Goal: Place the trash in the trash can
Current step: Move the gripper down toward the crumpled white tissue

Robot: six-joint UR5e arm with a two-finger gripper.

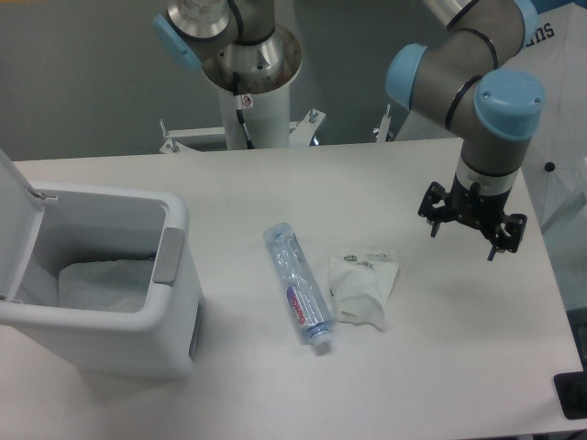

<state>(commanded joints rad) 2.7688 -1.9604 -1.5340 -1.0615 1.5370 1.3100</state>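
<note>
A clear plastic water bottle (298, 295) with a red-and-blue label and a white cap lies flat on the white table (440, 367), cap toward the front. Just right of it lies a small whitish translucent plastic bag (361, 285). The white trash can (110, 284) stands at the left with its lid (16, 220) open and a white liner inside. My gripper (470, 231) hangs above the table to the right of the bag, apart from it. Its fingers are spread and hold nothing.
A second arm's white pedestal (246, 110) stands at the back edge of the table. A dark object (573, 394) sits at the right front corner. A white cloth (564, 119) hangs at the far right.
</note>
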